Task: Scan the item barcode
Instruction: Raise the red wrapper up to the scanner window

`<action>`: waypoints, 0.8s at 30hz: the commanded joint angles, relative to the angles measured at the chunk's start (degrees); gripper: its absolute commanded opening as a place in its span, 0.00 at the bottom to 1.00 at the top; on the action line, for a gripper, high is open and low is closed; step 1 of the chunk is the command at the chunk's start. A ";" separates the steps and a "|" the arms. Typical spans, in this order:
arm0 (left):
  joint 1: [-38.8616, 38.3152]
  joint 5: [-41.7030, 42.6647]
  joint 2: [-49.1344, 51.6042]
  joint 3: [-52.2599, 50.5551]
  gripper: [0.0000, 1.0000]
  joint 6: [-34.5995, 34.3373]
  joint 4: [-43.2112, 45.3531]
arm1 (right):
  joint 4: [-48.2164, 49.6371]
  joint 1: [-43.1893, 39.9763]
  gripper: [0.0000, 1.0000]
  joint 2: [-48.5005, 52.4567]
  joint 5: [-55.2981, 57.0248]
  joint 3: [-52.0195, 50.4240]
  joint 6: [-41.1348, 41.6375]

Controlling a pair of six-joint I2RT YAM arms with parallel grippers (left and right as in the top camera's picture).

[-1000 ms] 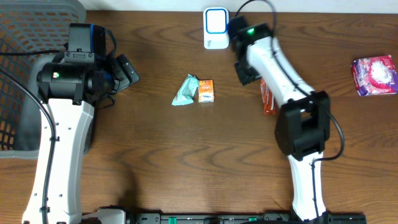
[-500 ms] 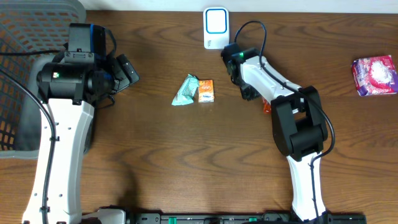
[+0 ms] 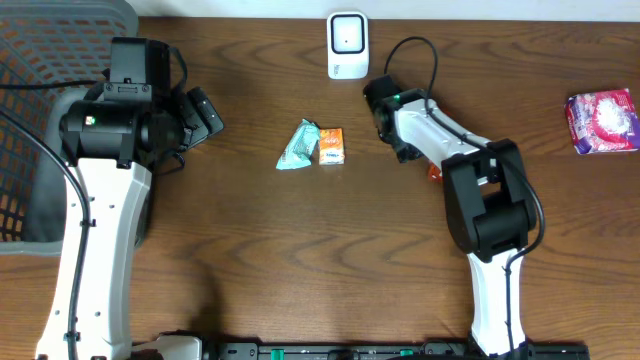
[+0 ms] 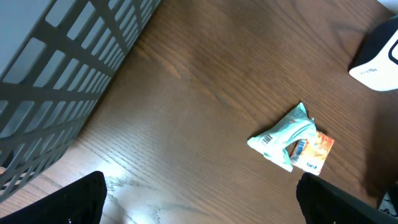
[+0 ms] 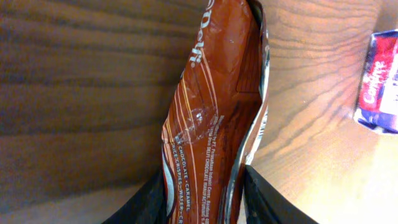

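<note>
Right wrist: clamping brown snack pkt [image 5: 211, 112] w/ R jaws (center frame, desk [image 5: 74, 74] behind); holding L jaws wide apart.

A brown packet [image 5: 214, 118] runs from 6 o'clock up toward 12, its glossy film creased and its silver edge showing on the right side. The right gripper [image 5: 205, 200] has it between its dark fingers [image 5: 149, 202] (one at 7 o'clock, one at 5), both apparently pressing the packet's sides. The small print is blurred. The wooden table [image 5: 74, 93] lies behind. A purple packet [image 5: 380, 81] is cut off at 3 o'clock
</note>
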 commanded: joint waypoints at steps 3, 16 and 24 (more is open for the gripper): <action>0.09 -0.50 -0.09 0.24 0.98 0.76 -0.17 | 0.72 -2.32 0.25 3.13 -17.16 -3.19 -1.27; 0.09 -0.48 -0.09 0.24 0.98 0.76 -0.17 | -9.18 -9.51 0.01 2.97 -56.78 12.79 -8.98; 0.09 -0.48 -0.09 0.24 0.98 0.76 -0.17 | -11.23 -10.75 0.01 2.97 -81.40 31.74 -10.49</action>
